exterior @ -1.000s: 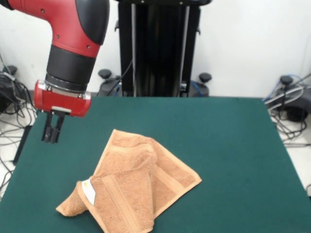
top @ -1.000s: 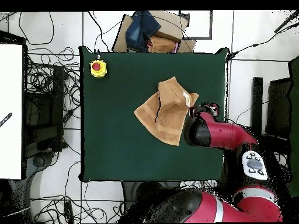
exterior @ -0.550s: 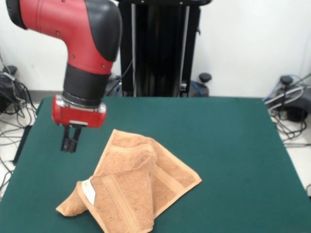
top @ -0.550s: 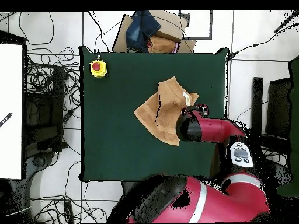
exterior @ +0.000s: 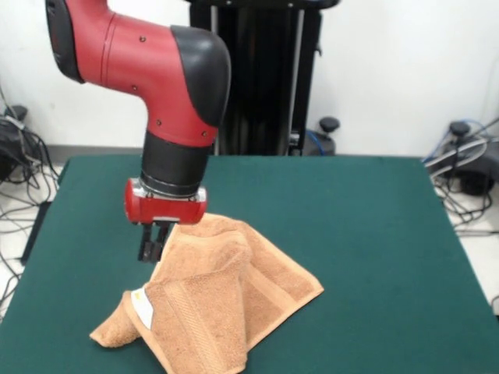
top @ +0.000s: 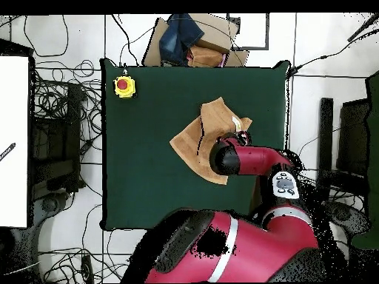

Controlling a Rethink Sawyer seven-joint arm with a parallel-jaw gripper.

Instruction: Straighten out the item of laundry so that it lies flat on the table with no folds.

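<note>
No legible text (towel label (exterior: 142, 308) blank).

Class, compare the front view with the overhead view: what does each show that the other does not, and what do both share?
Only the front view shows the pincer at the towel's left edge. Only the overhead view shows the yellow box with a red button on a corner of the table, and the clothes pile beyond it. Both show the folded towel, green table and red arm.

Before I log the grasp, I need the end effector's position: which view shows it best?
The front view: the end effector hangs at the towel's left edge. Overhead, the arm hides it.
</note>
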